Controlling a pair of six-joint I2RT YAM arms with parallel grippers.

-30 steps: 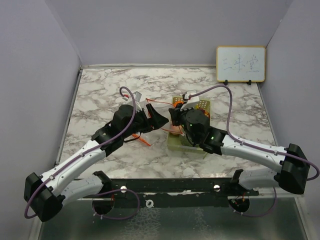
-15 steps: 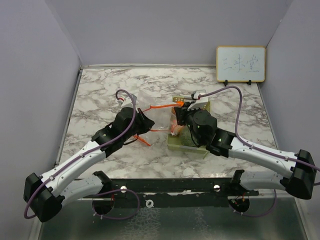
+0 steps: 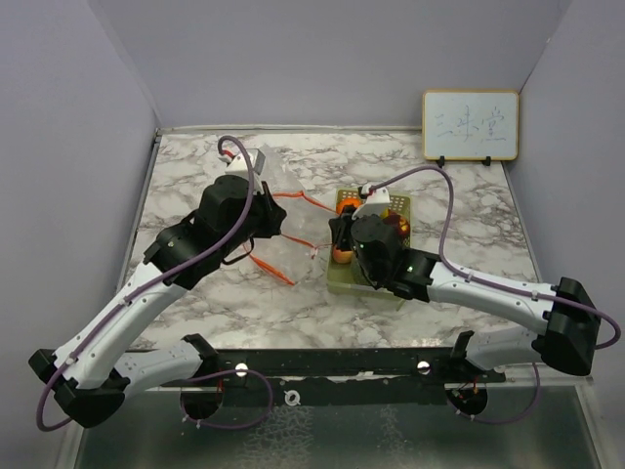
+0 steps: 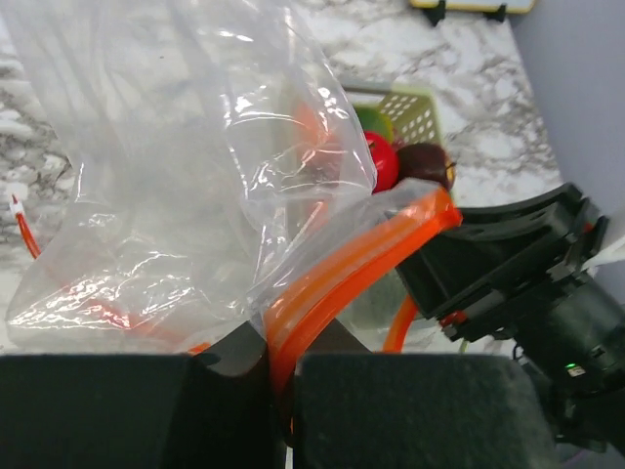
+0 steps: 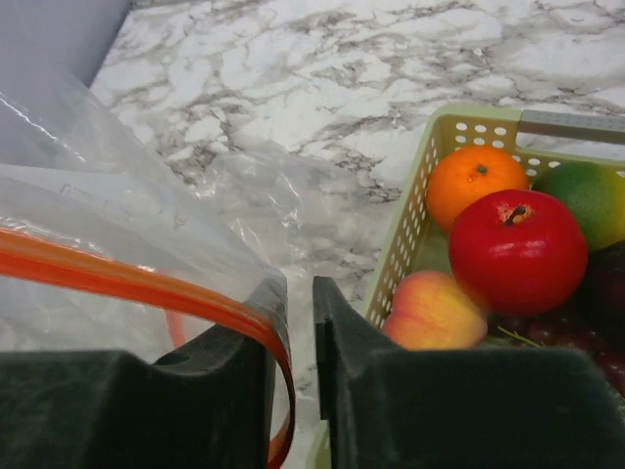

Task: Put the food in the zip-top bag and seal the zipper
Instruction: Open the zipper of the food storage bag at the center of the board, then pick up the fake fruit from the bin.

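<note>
Zip-top bag is held up by our left gripper, jaws clamped tight on the orange zipper strip. That strip runs right into our right gripper. Its fingers are nearly together, but we can't tell if it's actually pinched. Fruit sits in the green tray just beside it.

My R fingers are matte black. The bag is clear w/ an orange zip strip. Tray: pale green, dotted w/ holes. Orange fruit, glossy red fruit, peach fruit yellow-pink, green fruit. Dark cluster looks purple, approx. Table: white marble, grey veins.
</note>
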